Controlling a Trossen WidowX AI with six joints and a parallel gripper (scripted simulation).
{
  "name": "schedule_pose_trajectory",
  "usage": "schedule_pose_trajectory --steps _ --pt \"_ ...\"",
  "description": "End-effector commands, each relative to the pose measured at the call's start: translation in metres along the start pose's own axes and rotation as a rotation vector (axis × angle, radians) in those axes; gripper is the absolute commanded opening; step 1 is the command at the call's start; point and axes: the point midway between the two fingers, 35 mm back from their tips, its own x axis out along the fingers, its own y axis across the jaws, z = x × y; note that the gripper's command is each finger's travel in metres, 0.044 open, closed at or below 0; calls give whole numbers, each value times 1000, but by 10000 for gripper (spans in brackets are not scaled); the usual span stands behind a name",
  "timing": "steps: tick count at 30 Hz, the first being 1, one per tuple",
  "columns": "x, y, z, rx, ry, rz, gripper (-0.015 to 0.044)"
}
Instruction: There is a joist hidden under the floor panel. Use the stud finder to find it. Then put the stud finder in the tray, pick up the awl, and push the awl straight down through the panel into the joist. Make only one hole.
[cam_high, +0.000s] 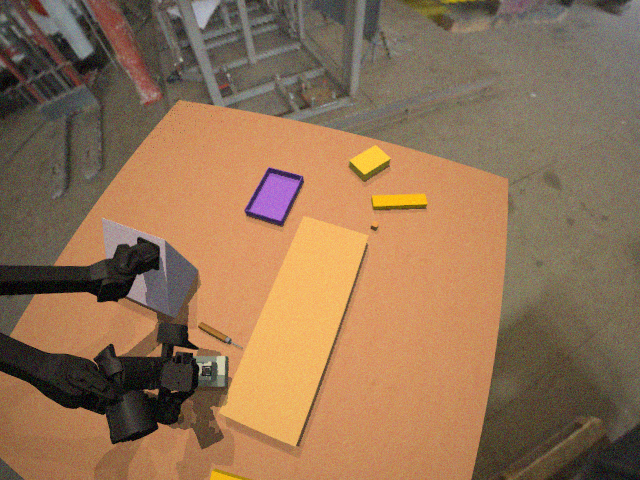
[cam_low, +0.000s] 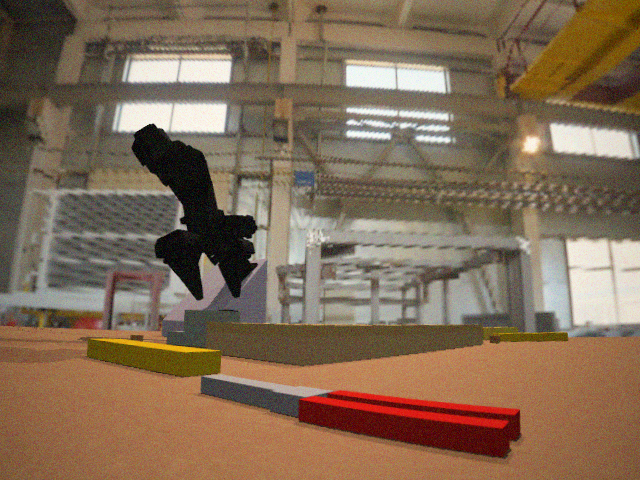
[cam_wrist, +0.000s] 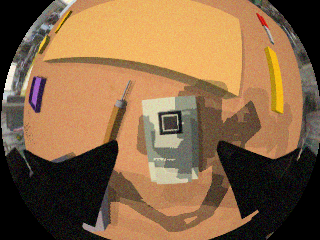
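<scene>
Gripper (cam_high: 178, 372) (cam_low: 219, 298) (cam_wrist: 170, 147), wide and empty, above the stud finder (cam_high: 218, 370) (cam_low: 204, 326) (cam_wrist: 170, 140), which rests beside the awl (cam_high: 214, 332) (cam_wrist: 115, 117), near the panel (cam_high: 297, 330) (cam_low: 341, 341) (cam_wrist: 150, 37); an off-centre descent could land a fingertip on its casing, knocking it askew.

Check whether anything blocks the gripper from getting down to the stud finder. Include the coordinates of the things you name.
Nothing visible stands in the way: the open gripper (cam_low: 219, 298) (cam_wrist: 170, 147) is above the stud finder (cam_high: 219, 371) (cam_low: 199, 325) (cam_wrist: 167, 145). The awl (cam_high: 216, 333) (cam_wrist: 114, 120) lies beside it, not over it.
</scene>
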Motion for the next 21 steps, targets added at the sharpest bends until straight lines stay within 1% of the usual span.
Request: schedule_pose_trajectory --steps 1,11,21 --pt "1 1 -3 -133 -6 -77 440" --pt "2 1 -3 -133 -6 -77 440" --pt "17 -1 -5 -133 -6 -75 440"
